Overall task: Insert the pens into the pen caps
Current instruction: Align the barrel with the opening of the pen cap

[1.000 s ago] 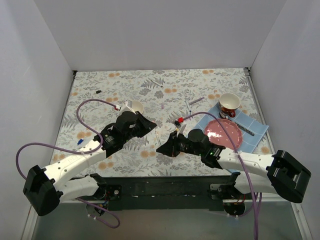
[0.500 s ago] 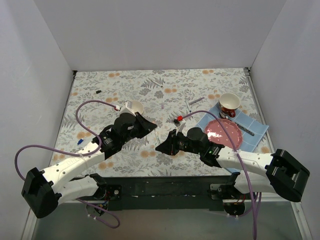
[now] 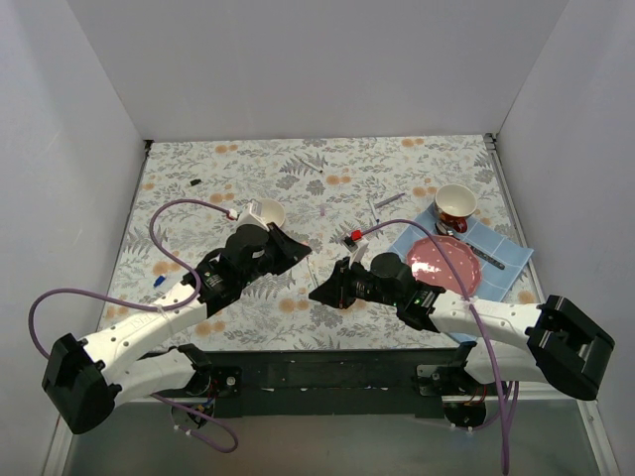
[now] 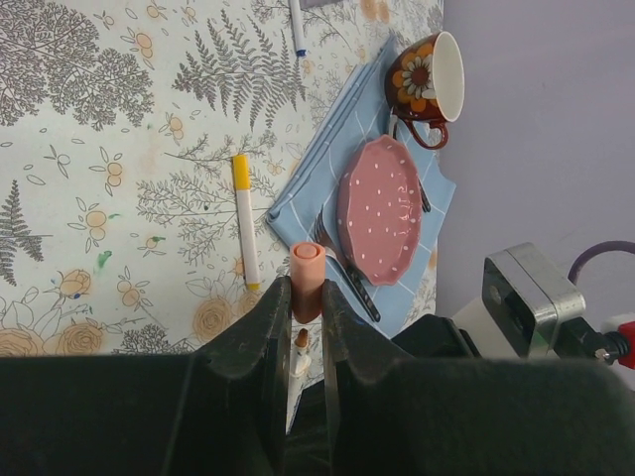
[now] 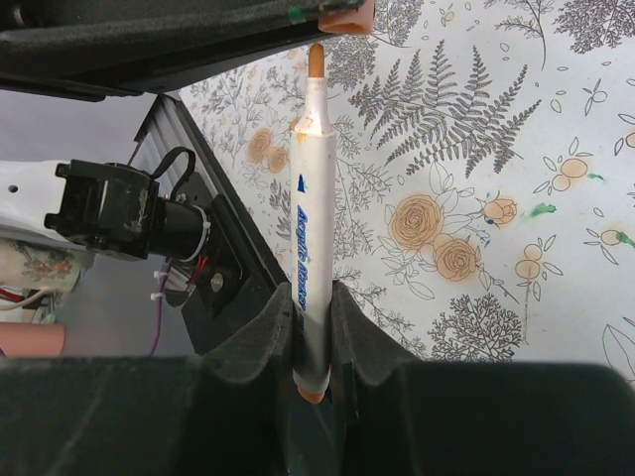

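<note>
My left gripper (image 4: 306, 290) is shut on an orange-pink pen cap (image 4: 307, 268), whose open end points down between the fingers. My right gripper (image 5: 314, 297) is shut on a white pen with an orange tip (image 5: 312, 208). The pen points at the cap (image 5: 347, 17), its tip just short of the opening. The tip also shows in the left wrist view (image 4: 297, 347). In the top view the left gripper (image 3: 301, 250) and the right gripper (image 3: 317, 292) meet at the table's middle. A yellow pen (image 4: 244, 218) and a blue-tipped pen (image 4: 297, 25) lie on the cloth.
A pink plate (image 3: 444, 264) sits on a blue napkin (image 3: 501, 253) with cutlery at the right. A brown flowered cup (image 3: 456, 205) stands behind it. A white cup (image 3: 266, 211) stands by the left arm. A black cap (image 3: 195, 181) lies far left.
My right gripper has shifted slightly toward the left gripper, bringing the pen tip closer to the cap. The left arm has barely moved.
</note>
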{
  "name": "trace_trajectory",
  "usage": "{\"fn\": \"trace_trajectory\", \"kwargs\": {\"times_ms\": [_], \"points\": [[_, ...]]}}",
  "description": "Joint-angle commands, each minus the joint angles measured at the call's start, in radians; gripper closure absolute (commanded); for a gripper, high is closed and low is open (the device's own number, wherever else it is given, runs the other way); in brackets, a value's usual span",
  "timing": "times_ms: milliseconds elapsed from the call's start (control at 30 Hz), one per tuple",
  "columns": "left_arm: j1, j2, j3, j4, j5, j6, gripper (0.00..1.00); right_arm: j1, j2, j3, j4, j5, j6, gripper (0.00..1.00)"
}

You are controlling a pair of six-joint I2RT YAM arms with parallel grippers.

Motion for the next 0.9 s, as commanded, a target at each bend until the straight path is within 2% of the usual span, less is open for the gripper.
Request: {"fn": "trace_trajectory", "kwargs": {"times_ms": [0,867], "points": [[-0.005,-0.039,-0.008,0.007,0.003,0.021,1.00,-0.004,0.006,0.041,0.013,0.012,-0.010,0.99],[-0.005,-0.071,-0.061,0.037,0.046,0.031,1.00,-0.013,0.028,0.079,0.004,0.021,0.006,0.99]]}}
